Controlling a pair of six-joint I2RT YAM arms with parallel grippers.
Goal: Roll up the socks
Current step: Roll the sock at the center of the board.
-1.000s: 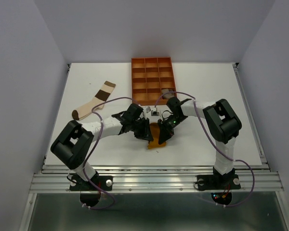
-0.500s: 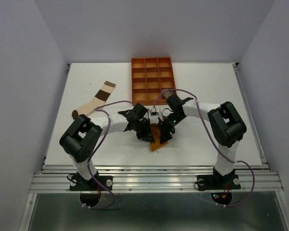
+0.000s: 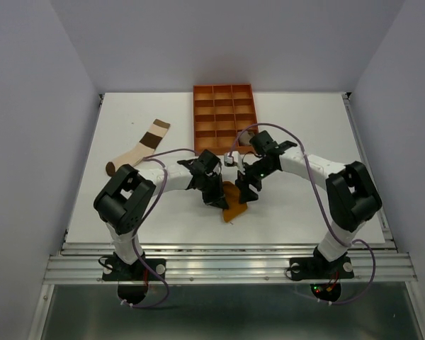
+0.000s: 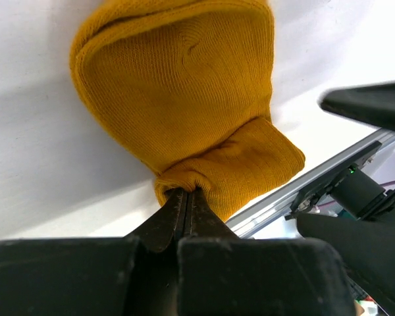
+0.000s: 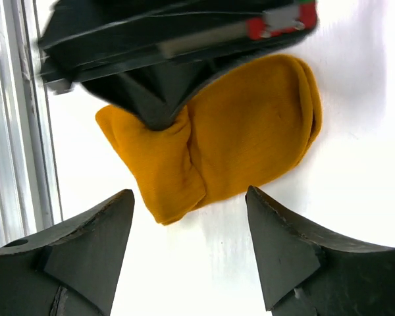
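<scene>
The mustard sock [image 3: 234, 206] lies folded over on the white table [image 3: 297, 127], in front of the arms' bases. My left gripper [image 3: 217, 199] is shut on a bunched fold of it [image 4: 197, 181], the jaws pressed tight together [image 4: 186, 195]. My right gripper [image 3: 246, 191] hovers just beside the sock [image 5: 250, 131] with its jaws wide apart [image 5: 189, 197]; nothing is between its fingers [image 5: 85, 243]. The brown-cream-white sock [image 3: 139, 148] lies flat at the far left. The taupe sock lies in the tray's front right compartment, partly hidden by my right arm.
An orange tray [image 3: 225, 88] with square compartments stands at the back middle, just behind both grippers. The small white-and-black object [image 3: 229, 160] between the tray and the arms is part of my right gripper. The table's metal front rail [image 3: 227, 248] runs close below the mustard sock.
My right gripper has opened, let go of the mustard sock and drawn back a little. My left gripper has shut on the sock's fold, and its arm has shifted to the right.
</scene>
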